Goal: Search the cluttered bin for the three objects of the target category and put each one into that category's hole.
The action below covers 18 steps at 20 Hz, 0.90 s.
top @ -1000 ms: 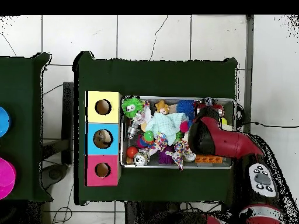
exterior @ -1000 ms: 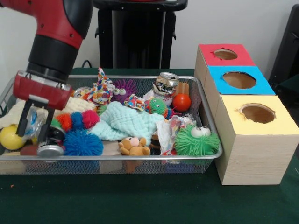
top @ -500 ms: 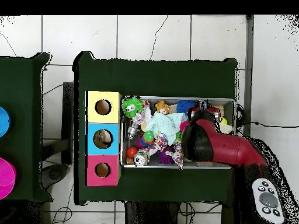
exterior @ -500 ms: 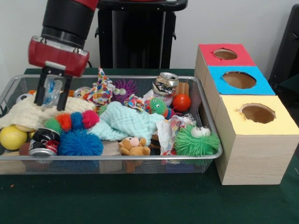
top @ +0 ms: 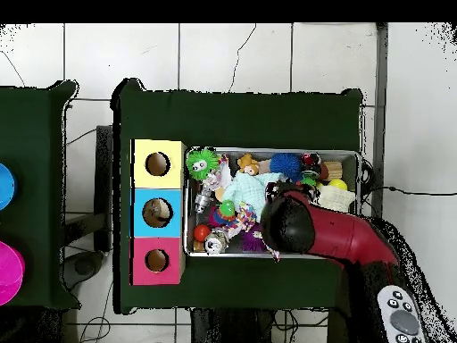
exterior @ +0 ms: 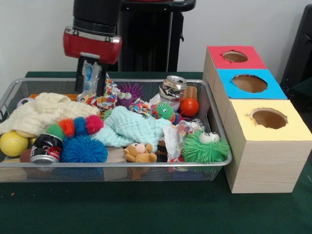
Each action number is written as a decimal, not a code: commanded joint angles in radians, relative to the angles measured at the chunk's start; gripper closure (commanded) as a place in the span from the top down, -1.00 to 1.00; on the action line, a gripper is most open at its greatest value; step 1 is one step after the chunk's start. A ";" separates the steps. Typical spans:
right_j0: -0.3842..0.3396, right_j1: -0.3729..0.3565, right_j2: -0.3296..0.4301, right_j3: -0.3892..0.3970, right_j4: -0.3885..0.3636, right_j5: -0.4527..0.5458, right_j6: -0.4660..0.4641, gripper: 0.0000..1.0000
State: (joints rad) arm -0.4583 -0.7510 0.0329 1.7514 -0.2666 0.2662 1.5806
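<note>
My gripper hangs above the wire mesh bin, left of its middle. It is shut on a small clear wrinkly bottle, held upright between the black fingers and lifted off the clutter. The red-faced hole is on the farthest wooden box, well to the right of the gripper. In the overhead view the red arm hides the gripper and bottle over the bin; the red hole lies to its left. I cannot make out any other clear bottle.
The blue hole and the yellow hole sit nearer than the red one. The bin holds a crushed silver can, a dark can, a cream cloth, a mint cloth, fuzzy balls and toys.
The gripper has risen out of the bin's left end with the bottle in it. It has moved right and back over the bin, toward the boxes.
</note>
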 commanded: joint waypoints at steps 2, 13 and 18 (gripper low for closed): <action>0.050 -0.017 0.096 0.138 0.104 0.150 0.167 -1.00; 0.151 -0.067 0.091 0.196 0.268 0.239 0.217 -1.00; 0.199 -0.091 0.063 0.180 0.303 0.263 0.215 -1.00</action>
State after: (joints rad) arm -0.2963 -0.8134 0.0438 1.8813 -0.0404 0.3805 1.5806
